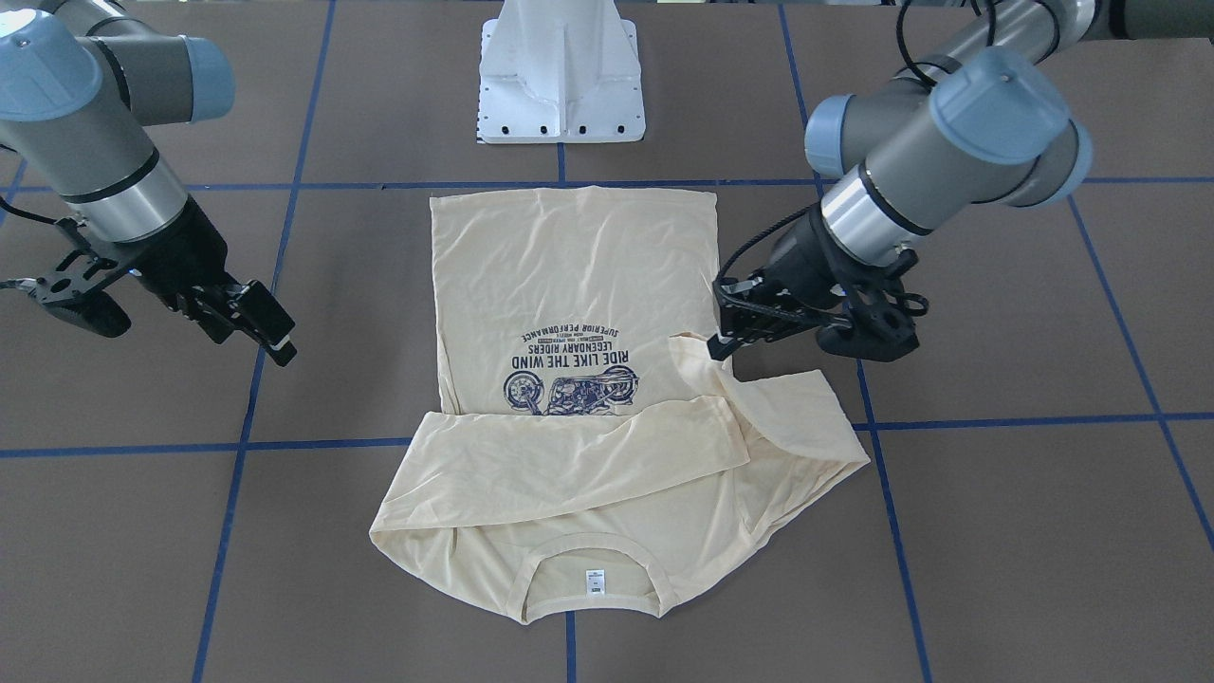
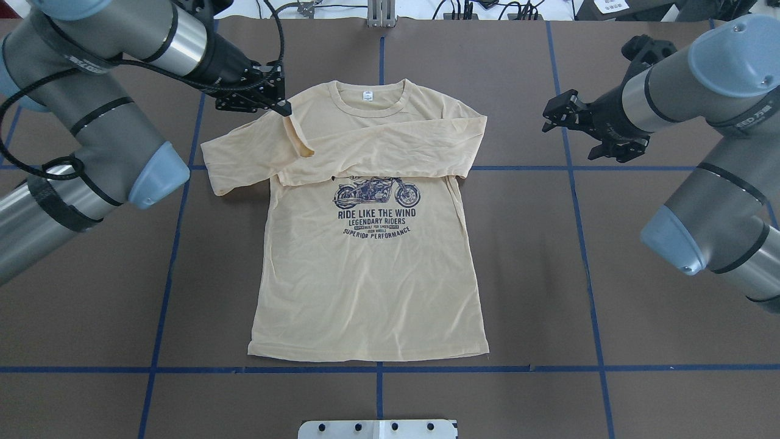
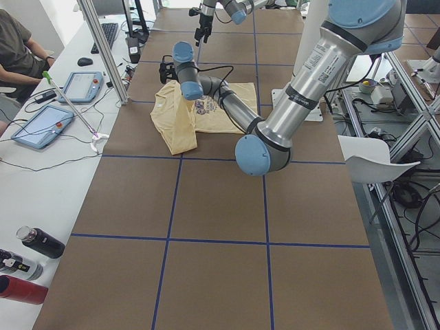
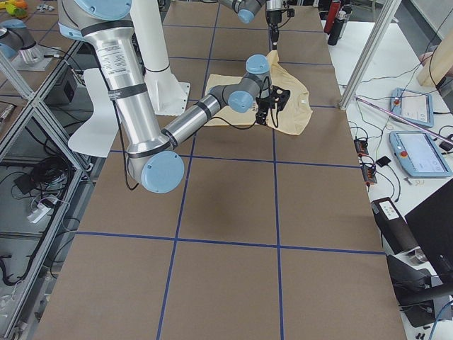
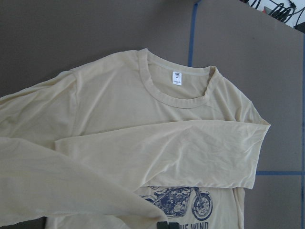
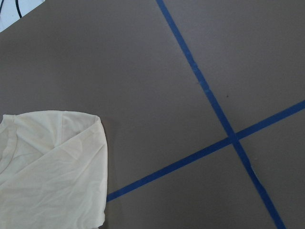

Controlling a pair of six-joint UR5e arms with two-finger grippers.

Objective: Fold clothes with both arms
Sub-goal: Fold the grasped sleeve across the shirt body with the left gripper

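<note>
On brown table [image 2: 518, 274], cream T-shirt [image 2: 365, 292] front up, left pincer [image 2: 281, 110] clamped on sleeve [image 2: 244, 152], right pincer [image 2: 551, 116] parted, empty.

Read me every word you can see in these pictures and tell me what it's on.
"RIDE LIKE THE WIND": print on the shirt.
"LEGENDARY RIDERS": same print.
"SUPERIOR PERFORMANCE": same print.
Tiny print lines, neck label, left arm and right arm lettering: too small to read.
</note>
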